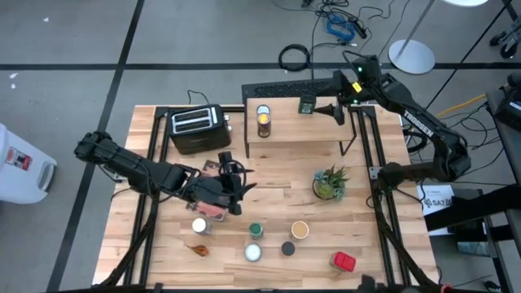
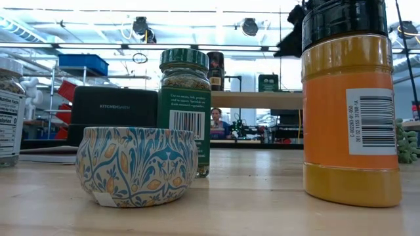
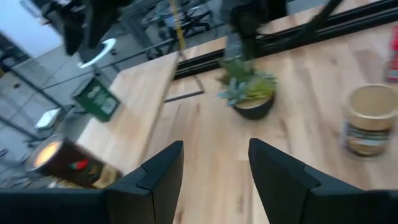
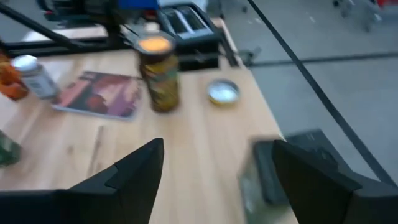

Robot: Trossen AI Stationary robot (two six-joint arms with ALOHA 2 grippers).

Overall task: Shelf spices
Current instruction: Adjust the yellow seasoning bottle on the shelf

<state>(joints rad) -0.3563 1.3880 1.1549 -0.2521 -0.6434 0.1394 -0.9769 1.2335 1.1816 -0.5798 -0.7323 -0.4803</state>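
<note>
**Stocking the spice shelf, jar by jar**

Hovering with jaws spread wide and empty, the right gripper at the far right end of the shelf, just beside a dark green tin standing there. Judged as the moment after a placement: two spices up, the rest waiting. Also on the light wooden top, a yellow-lidded jar near the left end. Jaws likewise parted and holding nothing on the left gripper, poised mid-tabletop over the reddish book, pointed toward the potted plant. Scattered along the tabletop's near edge, well apart from the shelf: a white-capped jar, a green-topped jar, a tan-lidded jar, a small black-topped tin, a red container. Next move, by all appearances: the left gripper rising and moving over to the shelf's left end, beside the yellow-lidded jar.
</note>
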